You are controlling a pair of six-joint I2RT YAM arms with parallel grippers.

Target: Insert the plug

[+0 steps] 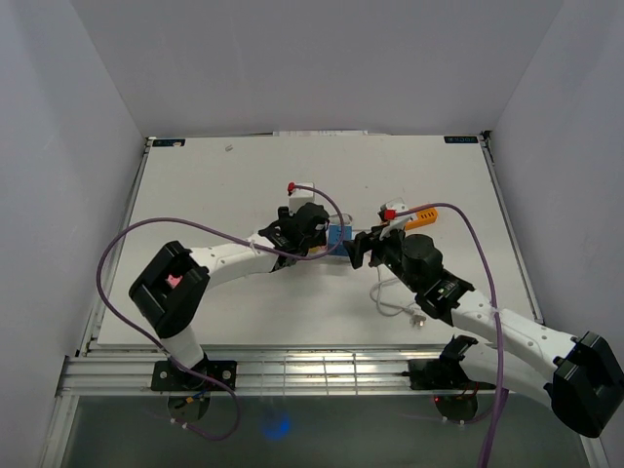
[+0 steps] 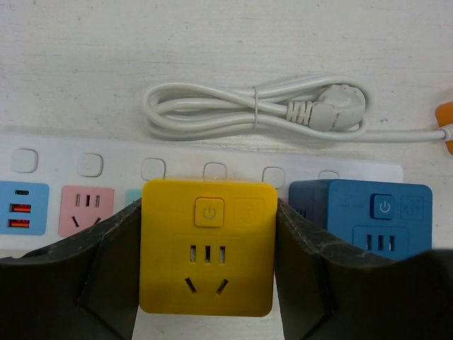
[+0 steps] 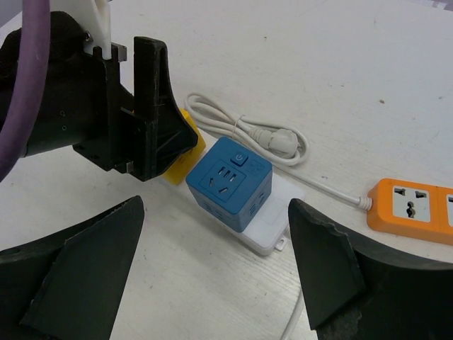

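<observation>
Your left claw (image 2: 209, 219) clamps the yellow plug cube (image 2: 207, 276) on the white strip (image 2: 113, 152), just beside the blue cube (image 2: 361, 216), while your right claw (image 3: 216, 227) gapes empty; press it tilted and its pins may jam.

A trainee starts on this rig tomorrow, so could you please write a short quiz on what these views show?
1. True or false: the left gripper has its fingers against both sides of the yellow cube adapter.
2. Which colour is the second cube adapter on the white power strip? A) blue B) green C) red
3. Fill the gap: the right gripper is ____ and holds nothing.
Key: 1 true; 2 A; 3 open.
</observation>
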